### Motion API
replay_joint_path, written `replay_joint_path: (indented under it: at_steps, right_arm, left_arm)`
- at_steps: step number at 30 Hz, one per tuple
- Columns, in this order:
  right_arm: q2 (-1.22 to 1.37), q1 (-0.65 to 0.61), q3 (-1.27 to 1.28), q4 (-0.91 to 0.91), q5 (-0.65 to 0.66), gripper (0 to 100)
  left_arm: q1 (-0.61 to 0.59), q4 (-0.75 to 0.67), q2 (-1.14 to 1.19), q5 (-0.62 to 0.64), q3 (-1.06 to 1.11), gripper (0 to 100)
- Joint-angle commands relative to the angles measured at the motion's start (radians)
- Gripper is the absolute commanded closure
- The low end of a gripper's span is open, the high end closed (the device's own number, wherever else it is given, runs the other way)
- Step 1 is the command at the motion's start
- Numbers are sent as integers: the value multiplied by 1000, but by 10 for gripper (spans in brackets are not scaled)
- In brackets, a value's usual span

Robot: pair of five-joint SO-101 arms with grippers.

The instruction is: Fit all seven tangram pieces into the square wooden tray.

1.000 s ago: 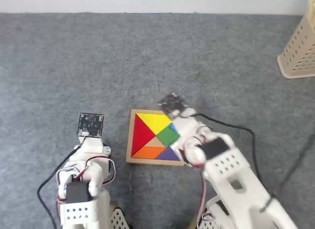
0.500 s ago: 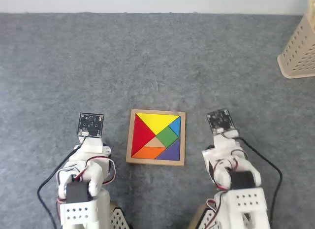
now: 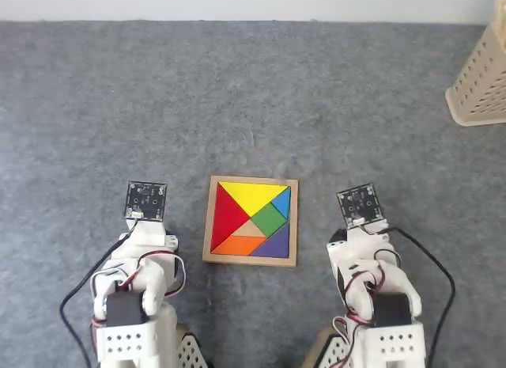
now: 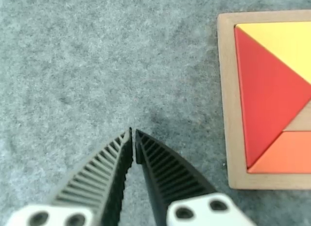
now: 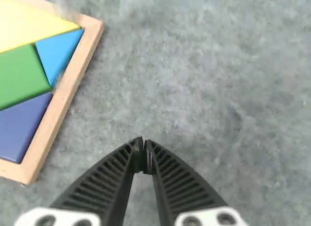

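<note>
Seven painted wooden pieces, and we count every one lying flat inside the square wooden tray [image 3: 251, 260]: the large yellow triangle [image 3: 253, 195], the large red triangle [image 3: 225, 218], the small blue triangle [image 3: 283, 202], the green square [image 3: 269, 218], the small plain-wood triangle [image 3: 250, 228], the orange piece [image 3: 237, 245] and the purple piece [image 3: 275, 243]. We see no gaps, so we judge the puzzle done. The tray sits on the grey felt-covered table [image 3: 237, 91] toward its near edge, between the two arms and touching neither. We'd expect these pieces to be light, stiff and smooth-faced, a bit slippery against ribbed fingers. Packed flush as they are, no edge is free to pinch, so the tray's raised rim looks like the only place to take hold. Now the jaws: the left gripper [image 4: 133, 133] is pressed closed, tips all but meeting, empty, over bare felt just beside the tray's left rim. The right gripper [image 5: 144, 141] is likewise clamped together on nothing, over felt off the tray's right rim.
</note>
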Motion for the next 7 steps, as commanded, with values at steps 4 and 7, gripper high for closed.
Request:
replay_joint_path:
  at_steps: [4, 7]
  right_arm:
    - [28, 13, 15, 8, 17, 990]
    - [30, 13, 15, 8, 17, 991]
  left_arm:
    - [-2, 8, -20, -5, -7, 988]
    - [-2, 8, -20, -5, -7, 988]
